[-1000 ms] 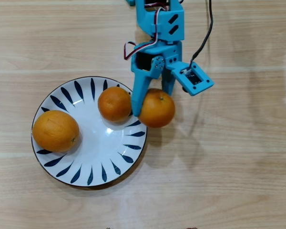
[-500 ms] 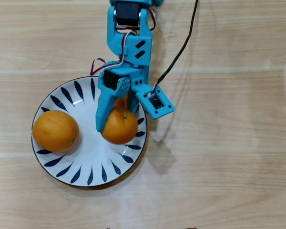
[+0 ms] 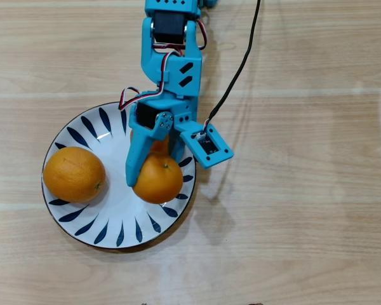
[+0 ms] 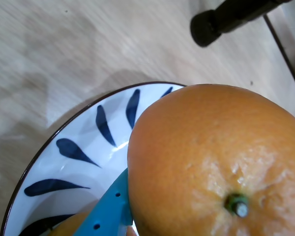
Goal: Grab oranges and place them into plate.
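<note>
On plate (image 3: 117, 219) | oranges: three | jaws grip one (image 3: 157, 179)

The plate (image 3: 117, 222), round and white with dark blue leaf strokes around its rim and a thin dark edge, lies in the lower left of the overhead view. A large dimpled orange (image 3: 73, 173) rests on its left side. A second orange (image 3: 157, 179) is held in the jaws over the plate's right side, just inside the rim; in the wrist view this orange (image 4: 211, 162) fills the lower right, showing a small green stem spot.
</note>
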